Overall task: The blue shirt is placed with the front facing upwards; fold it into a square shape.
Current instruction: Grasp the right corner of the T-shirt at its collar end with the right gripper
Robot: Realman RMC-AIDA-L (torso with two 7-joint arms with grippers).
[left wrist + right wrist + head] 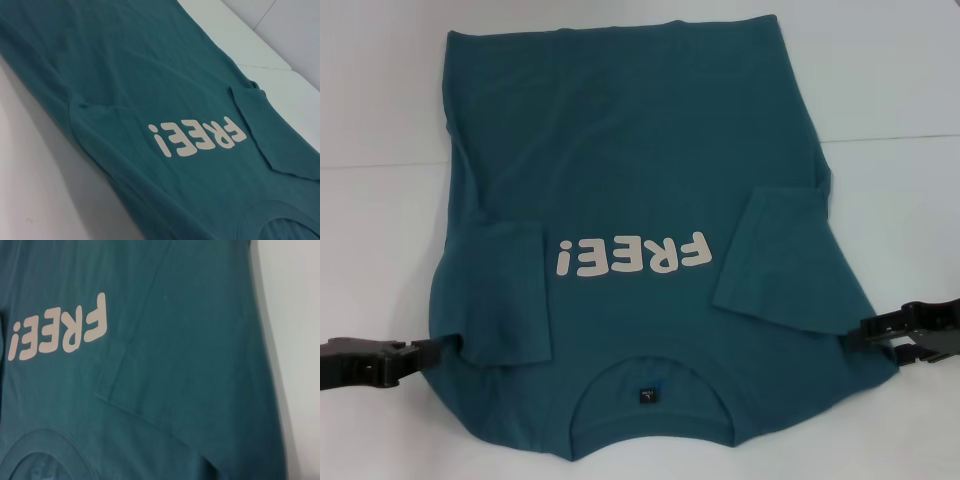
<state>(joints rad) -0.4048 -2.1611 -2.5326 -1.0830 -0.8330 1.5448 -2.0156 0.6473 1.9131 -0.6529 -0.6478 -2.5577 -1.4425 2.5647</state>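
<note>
blue shirt (650, 180) flat on counter (900, 90), collar nearest you, long axis running away | left gripper (405, 358) and right gripper (885, 330) flank its shoulders; neither nearer | finger state: left closed, right you cannot tell

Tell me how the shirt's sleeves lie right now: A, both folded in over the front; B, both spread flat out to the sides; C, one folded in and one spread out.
A: on the shirt, the left sleeve and right sleeve both lie folded over its front, flanking the print.
</note>
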